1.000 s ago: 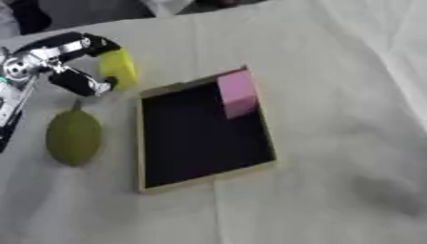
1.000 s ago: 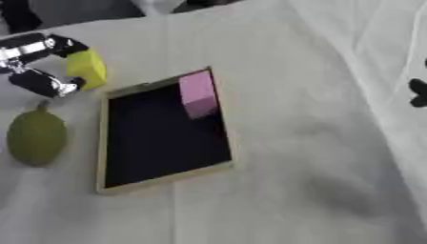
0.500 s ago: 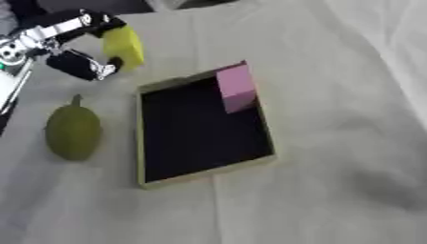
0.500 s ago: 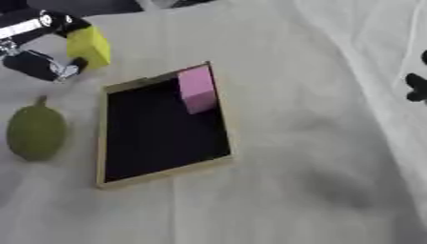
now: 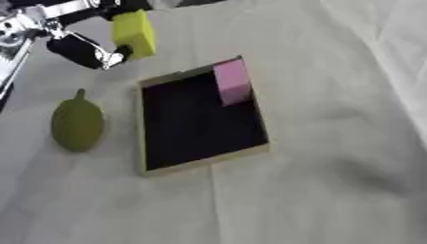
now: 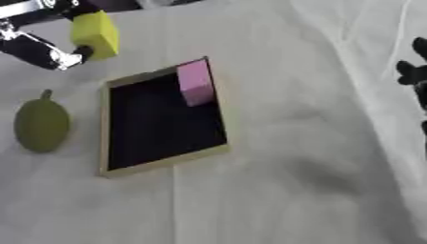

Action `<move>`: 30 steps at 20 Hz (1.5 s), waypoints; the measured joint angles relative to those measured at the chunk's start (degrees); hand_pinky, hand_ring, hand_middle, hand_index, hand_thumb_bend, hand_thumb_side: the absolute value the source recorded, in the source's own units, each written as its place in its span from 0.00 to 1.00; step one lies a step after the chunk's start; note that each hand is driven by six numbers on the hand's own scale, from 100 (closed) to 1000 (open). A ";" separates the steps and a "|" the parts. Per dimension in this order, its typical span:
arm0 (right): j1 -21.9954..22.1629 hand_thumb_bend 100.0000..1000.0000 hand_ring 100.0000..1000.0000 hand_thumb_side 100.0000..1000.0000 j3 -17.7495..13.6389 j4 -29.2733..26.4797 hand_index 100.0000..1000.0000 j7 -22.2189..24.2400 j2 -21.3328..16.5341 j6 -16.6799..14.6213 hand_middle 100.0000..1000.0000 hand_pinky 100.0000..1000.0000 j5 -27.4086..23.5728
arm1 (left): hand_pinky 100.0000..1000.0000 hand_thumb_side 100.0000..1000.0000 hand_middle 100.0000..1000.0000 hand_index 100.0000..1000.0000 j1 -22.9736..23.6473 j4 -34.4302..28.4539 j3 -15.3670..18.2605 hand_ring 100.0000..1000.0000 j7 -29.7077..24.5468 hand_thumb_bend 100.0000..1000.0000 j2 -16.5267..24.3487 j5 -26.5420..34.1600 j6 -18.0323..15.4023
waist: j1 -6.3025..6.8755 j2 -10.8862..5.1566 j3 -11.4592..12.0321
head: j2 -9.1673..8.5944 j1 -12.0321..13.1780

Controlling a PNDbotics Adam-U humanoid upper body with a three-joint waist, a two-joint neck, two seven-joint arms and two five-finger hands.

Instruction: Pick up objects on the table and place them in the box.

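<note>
My left hand (image 5: 79,47) is at the upper left, above the cloth, with its fingers and thumb pinched on a yellow block (image 5: 134,34). The block hangs just beyond the far left corner of the shallow box (image 5: 148,157), which has a wooden rim and a black inside. A pink block (image 5: 232,82) lies in the box's far right corner. A green pear-shaped fruit (image 5: 77,124) lies on the cloth left of the box. Dark fingers of my right hand (image 6: 414,71) show at the right edge of the right eye view.
A white wrinkled cloth (image 5: 317,181) covers the table, with folds at the upper right. Bare cloth spreads to the right of the box and in front of it.
My left hand has lifted the yellow block off the cloth and carried it up and toward the box. The camera has shifted a little.
</note>
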 measured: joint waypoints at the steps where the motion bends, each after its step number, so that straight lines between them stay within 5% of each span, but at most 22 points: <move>1: 0.13 0.00 1.00 0.63 0.00 0.00 0.82 -0.10 0.00 0.07 0.49 0.92 -0.18 | 0.89 0.00 0.64 0.82 0.30 -0.49 -0.46 0.75 -0.36 0.09 0.00 0.10 0.04 | 0.00 -0.41 -0.05 | 0.38 -0.17; 10: 0.12 0.00 1.00 0.63 0.06 0.02 0.82 -0.80 -0.07 0.60 0.50 0.91 -1.93 | 0.89 0.01 0.63 0.81 2.75 -5.33 -4.80 0.76 -3.53 0.14 -0.02 1.17 0.64 | 1.95 -3.87 -4.81 | 2.74 -1.44; 19: 0.71 0.00 0.99 0.63 0.10 0.02 0.81 -1.03 -0.18 0.88 0.50 0.91 -3.05 | 0.89 0.00 0.61 0.81 5.47 -8.23 -6.36 0.75 -4.45 0.20 1.01 -0.78 1.17 | 1.95 -5.64 -4.82 | 3.38 -2.44; 30: 1.68 0.00 1.00 0.63 -0.08 0.02 0.81 -1.28 -0.35 0.81 0.49 0.91 -3.08 | 0.88 0.00 0.61 0.80 9.95 -9.03 -4.92 0.74 -1.19 0.19 3.45 -3.92 2.10 | 1.93 -5.88 -4.17 | 3.32 -3.40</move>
